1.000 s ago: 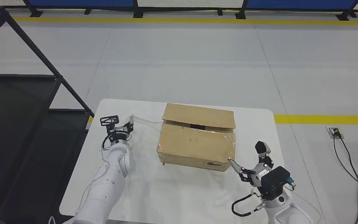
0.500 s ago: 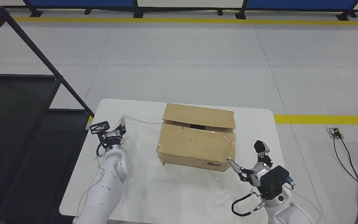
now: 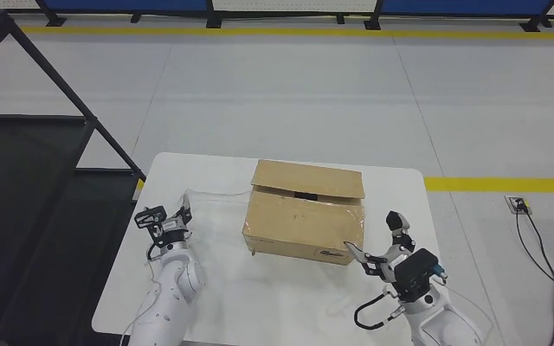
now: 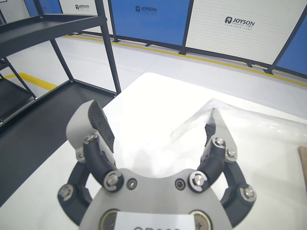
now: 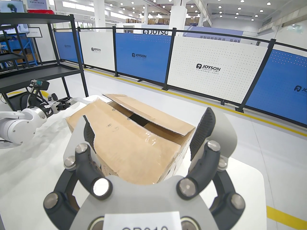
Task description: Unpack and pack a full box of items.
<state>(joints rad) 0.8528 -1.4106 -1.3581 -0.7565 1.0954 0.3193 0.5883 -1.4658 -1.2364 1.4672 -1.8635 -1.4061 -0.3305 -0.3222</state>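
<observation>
A: Where does the cardboard box [image 3: 303, 212] sit?

B: In the middle of the table [image 3: 260, 298]. Read the top view as a clock, with 12 pointing away from the robot. The box's long axis runs from 9 to 3, and the 3 o'clock end dips slightly toward 4.

A: Is it open?

B: Barely. The two top flaps nearly meet. The flap on the 12 o'clock side is lifted a little, which leaves a dark slit along the long axis.

A: And the left gripper [image 3: 166, 216]?

B: It is at 9 o'clock from the box, well apart from it, and points roughly toward 12. Its fingers [image 4: 100, 125] are spread wide and hold nothing. A clear plastic film [image 4: 187, 124] is caught on one fingertip, with a corner raised off the table. A black rack [image 3: 52, 199] stands off the table's 9 o'clock edge.

A: The right gripper [image 3: 376, 238]?

B: It is at 4 o'clock from the box, just beside the near corner, aimed toward 10 or 11. Its fingers are apart and empty, and its wrist view shows that corner framed between them.
</observation>
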